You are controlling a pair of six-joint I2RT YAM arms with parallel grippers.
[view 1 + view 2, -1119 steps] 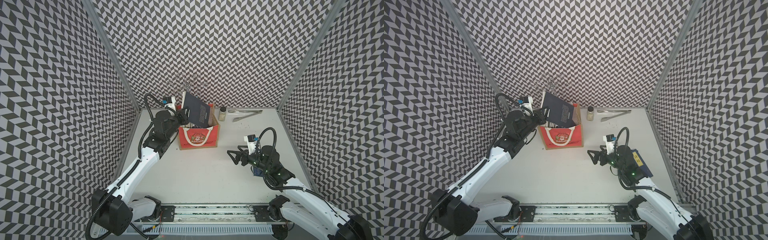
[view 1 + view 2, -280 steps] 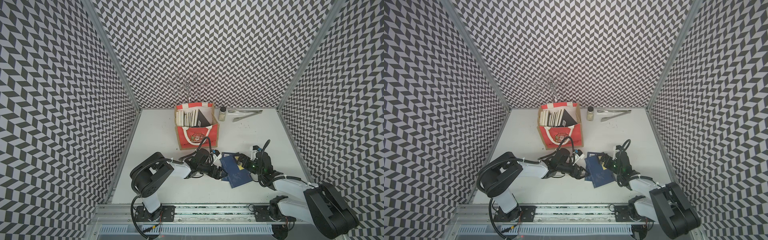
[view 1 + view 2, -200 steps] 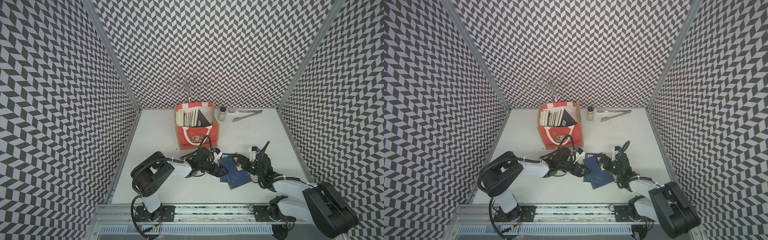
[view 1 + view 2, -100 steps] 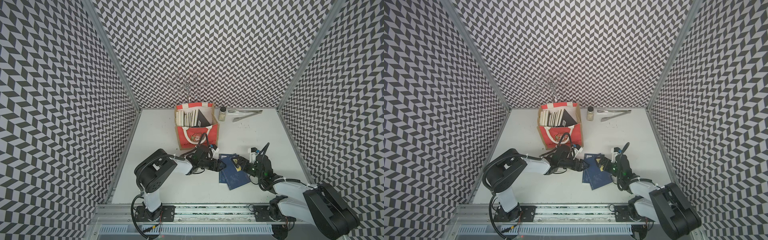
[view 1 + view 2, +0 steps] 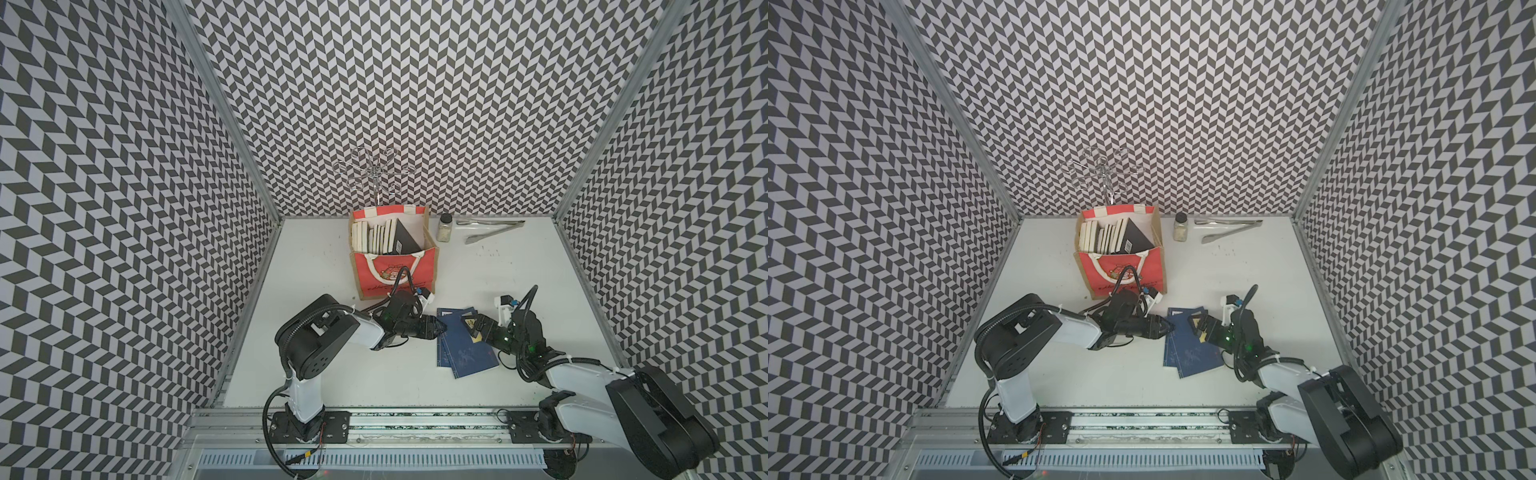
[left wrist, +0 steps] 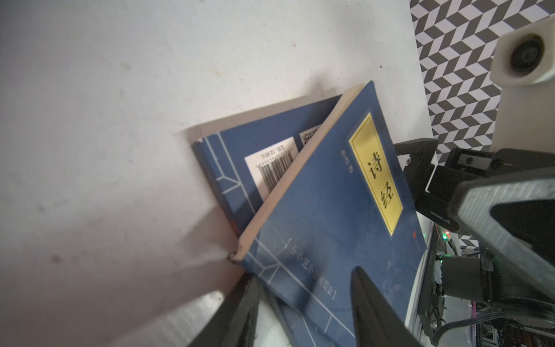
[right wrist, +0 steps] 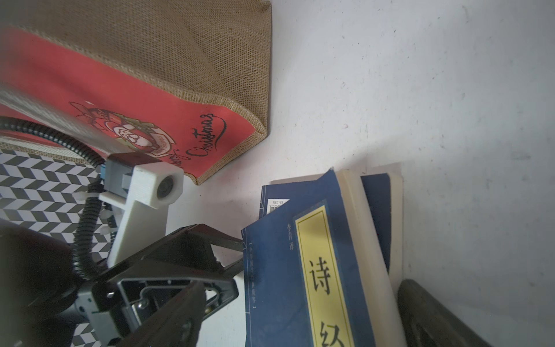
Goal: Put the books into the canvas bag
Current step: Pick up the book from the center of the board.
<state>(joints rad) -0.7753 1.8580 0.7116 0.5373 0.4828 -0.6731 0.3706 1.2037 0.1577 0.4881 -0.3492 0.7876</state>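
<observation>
The canvas bag [image 5: 370,280] stood upright near the back of the desk [image 5: 540,282], with a row of pale-edged books [image 5: 374,237] and a leaning black book [image 5: 402,240] already inside it. In front of the bag and apart from it, navy blue books [image 5: 463,353] lay overlapped on the desk between the two arms. The left claw [image 5: 441,328] reached in low from one side. In its wrist view its fingers [image 6: 369,303] stood apart astride a corner of the top book [image 6: 330,204], one over the cover and one down at the desk, with a shadow under the upper one. That book, bearing a yellow title label [image 7: 318,270], was tilted up off the lower book [image 6: 255,150]. The right claw [image 5: 473,330] was spread wide at the opposite edge, by the label.
</observation>
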